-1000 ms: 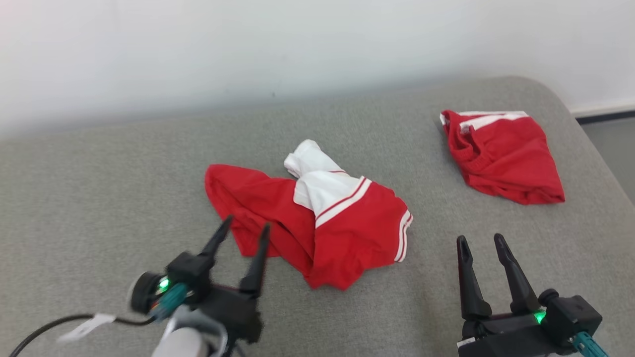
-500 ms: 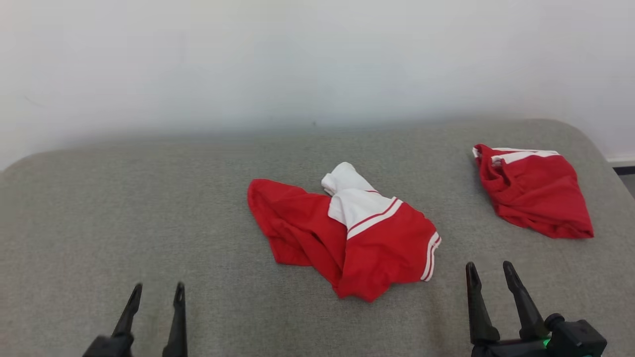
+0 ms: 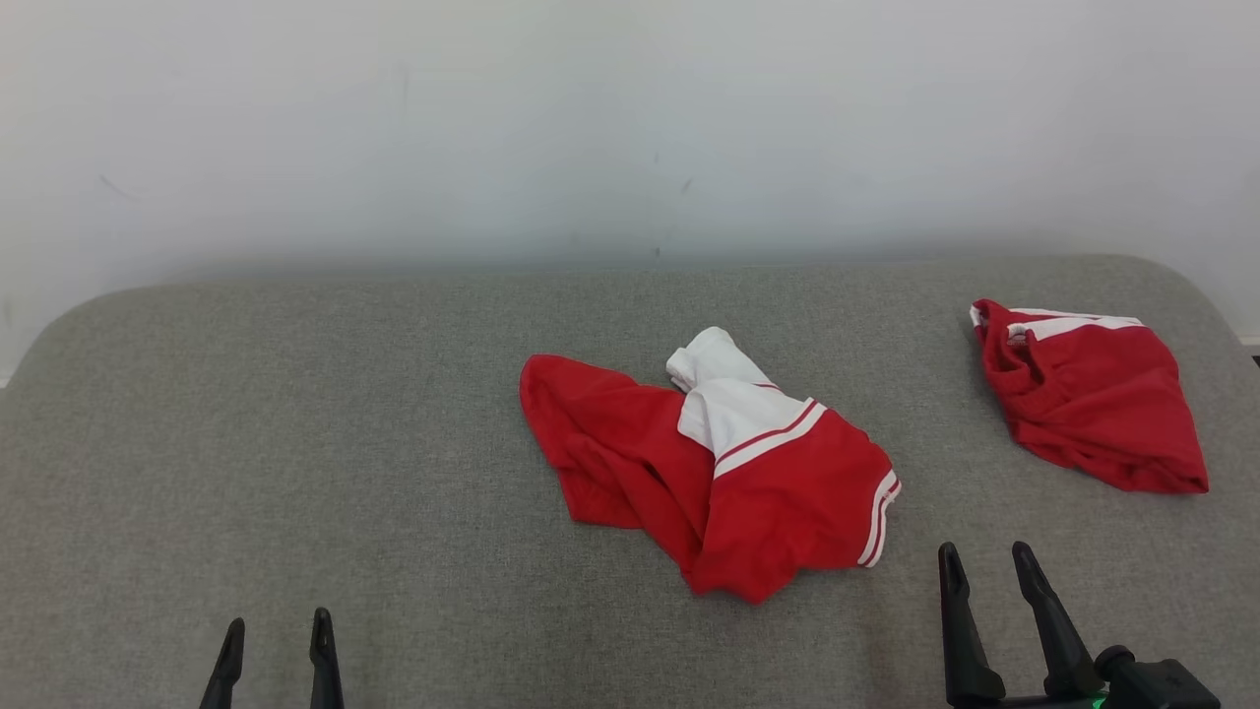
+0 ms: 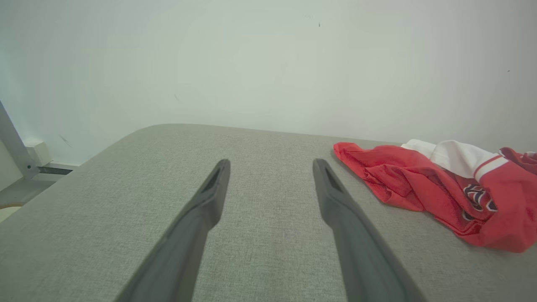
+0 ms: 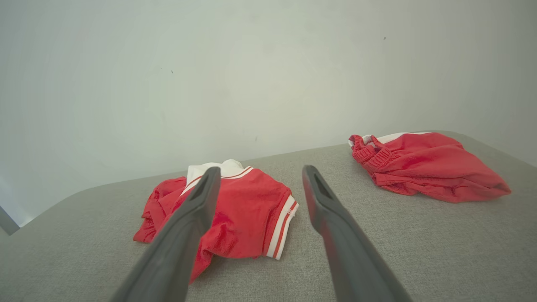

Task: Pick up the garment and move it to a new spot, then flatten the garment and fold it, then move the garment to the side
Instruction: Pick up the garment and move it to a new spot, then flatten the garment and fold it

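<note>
A crumpled red garment [image 3: 787, 502] with white panels and white stripes lies in the middle of the grey padded surface [image 3: 295, 443]. It also shows at the right of the left wrist view as the garment [image 4: 419, 184], and ahead in the right wrist view as the garment [image 5: 251, 201]. My left gripper [image 3: 277, 620] stands open at the lower left, well apart from the cloth; the left gripper [image 4: 272, 161] holds nothing between its fingers. My right gripper [image 3: 984, 547] stands open just right of the garment's striped hem; the right gripper [image 5: 261, 169] is empty too.
A second red garment [image 3: 1093, 404] with a white band lies bunched at the far right, near the rounded edge; it appears as the second garment [image 5: 423, 165] in the right wrist view. A pale wall [image 3: 630, 128] rises behind the surface. Bare grey padding spreads to the left.
My left gripper has drawn back from the garment's left edge to the lower left, still open. The head camera has shifted, so the whole picture moved. The garment lies as before.
</note>
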